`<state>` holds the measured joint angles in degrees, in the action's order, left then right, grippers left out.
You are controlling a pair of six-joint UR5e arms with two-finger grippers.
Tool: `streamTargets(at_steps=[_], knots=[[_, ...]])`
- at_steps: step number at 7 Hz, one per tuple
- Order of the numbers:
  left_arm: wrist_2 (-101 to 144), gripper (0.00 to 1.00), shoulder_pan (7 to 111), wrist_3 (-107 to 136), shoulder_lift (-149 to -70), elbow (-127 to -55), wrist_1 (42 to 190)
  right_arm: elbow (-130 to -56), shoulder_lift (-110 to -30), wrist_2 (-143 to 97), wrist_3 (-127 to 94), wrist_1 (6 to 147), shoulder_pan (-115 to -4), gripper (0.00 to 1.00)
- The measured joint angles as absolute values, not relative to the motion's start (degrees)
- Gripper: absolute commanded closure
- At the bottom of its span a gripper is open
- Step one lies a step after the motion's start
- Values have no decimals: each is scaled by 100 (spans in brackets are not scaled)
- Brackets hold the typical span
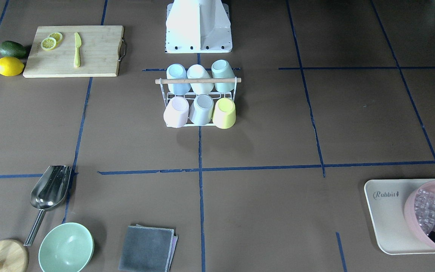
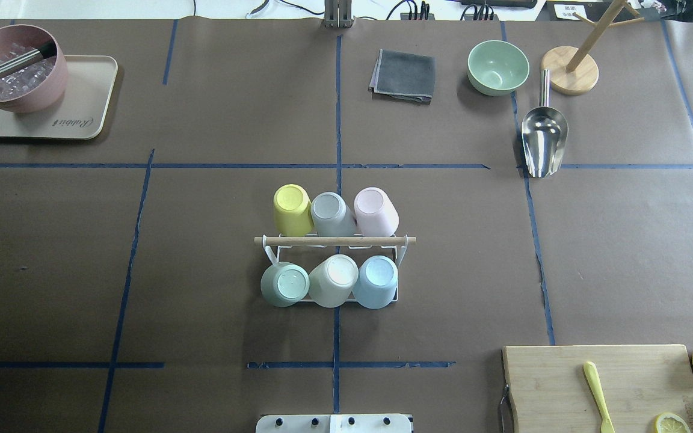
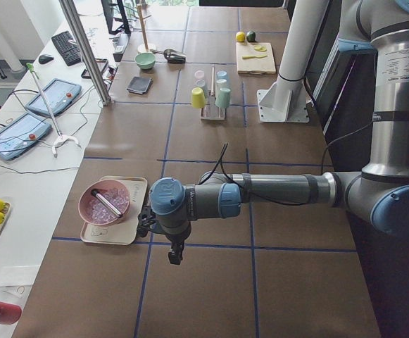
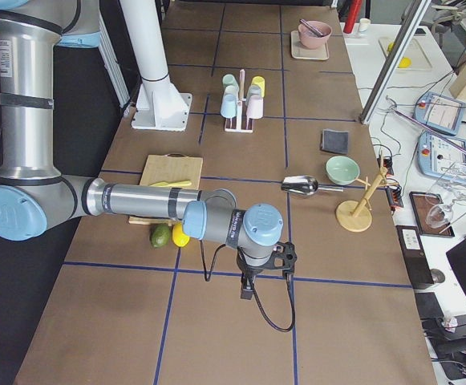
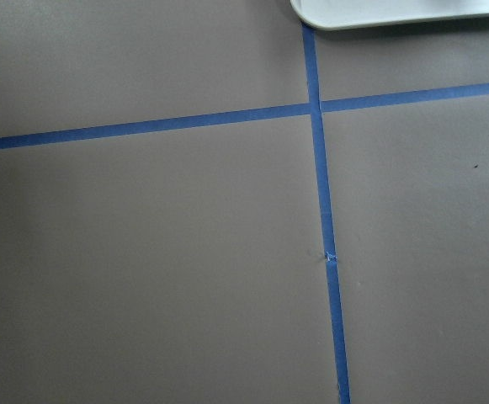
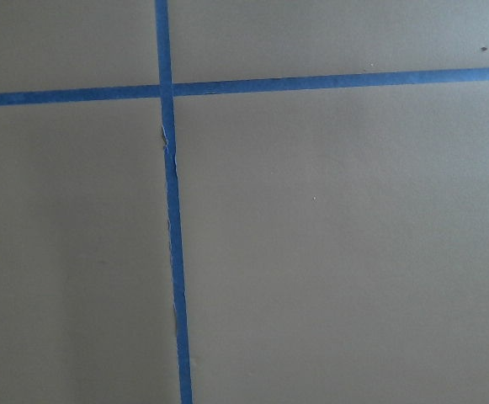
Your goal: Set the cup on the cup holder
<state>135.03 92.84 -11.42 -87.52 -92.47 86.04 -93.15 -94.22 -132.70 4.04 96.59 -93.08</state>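
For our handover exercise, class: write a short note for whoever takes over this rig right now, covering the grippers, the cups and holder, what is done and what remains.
Left gripper and right gripper: each hangs at its own end of the table, far from the rack; open or shut cannot be told.
Cup holder: table centre.
On it, upside down: yellow cup, grey cup, pink cup, green cup, cream cup, blue cup.
Done: all six places filled.
Left: seemingly nothing; no loose cup in view.
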Motion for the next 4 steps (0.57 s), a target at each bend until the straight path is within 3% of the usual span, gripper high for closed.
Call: streamTargets(at_steps=[4], knots=[[13494, 0, 9290, -1135, -8810, -9264, 8605, -9316, -9441, -13263, 407, 9659, -9308, 0]])
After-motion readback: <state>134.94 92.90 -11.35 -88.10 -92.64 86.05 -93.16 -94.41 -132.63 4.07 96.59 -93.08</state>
